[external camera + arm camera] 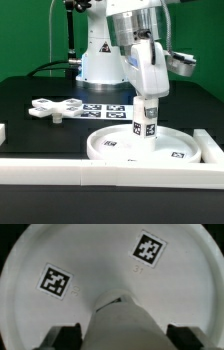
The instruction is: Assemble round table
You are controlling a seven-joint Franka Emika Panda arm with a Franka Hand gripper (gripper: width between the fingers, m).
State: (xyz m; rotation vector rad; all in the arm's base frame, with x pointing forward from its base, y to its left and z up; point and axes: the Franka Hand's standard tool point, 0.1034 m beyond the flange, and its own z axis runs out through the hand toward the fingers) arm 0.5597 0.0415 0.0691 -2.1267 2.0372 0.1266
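The large rimmed round disc [120,146] lies flat on the black table near the front. It fills the wrist view [100,258], where two of its tags show. The short thick cylinder leg [146,122] stands upright at the disc's middle, and its lower end is at the disc's surface. My gripper [147,100] comes straight down over the leg and is shut on its upper part. In the wrist view the leg [122,317] runs between my two dark fingers [68,334], with my gripper [125,336] closed around it. The flat cross-shaped piece [55,108] lies on the exterior view's left.
The marker board [103,108] lies behind the disc, in front of the robot base [100,60]. Long white border rails run along the front [90,169] and stand at the exterior view's right [210,148] and left [3,131].
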